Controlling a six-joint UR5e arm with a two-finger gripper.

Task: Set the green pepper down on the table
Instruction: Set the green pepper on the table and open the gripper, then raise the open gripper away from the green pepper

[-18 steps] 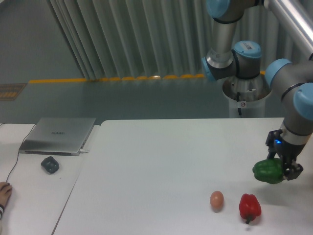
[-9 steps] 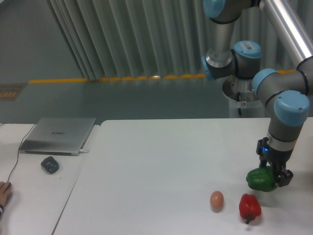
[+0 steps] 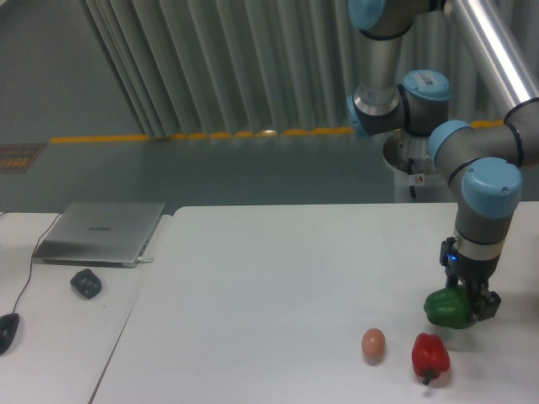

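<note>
The green pepper (image 3: 447,308) is pinched in the claw (image 3: 466,305) low over the surface (image 3: 269,286), at 1 o'clock of the red pepper (image 3: 430,356), seemingly for release.

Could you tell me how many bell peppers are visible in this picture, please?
2. A glossy dark-green bell pepper is held in the two-finger gripper at the right, above the white table. A red bell pepper lies on that table, near the front edge.
</note>
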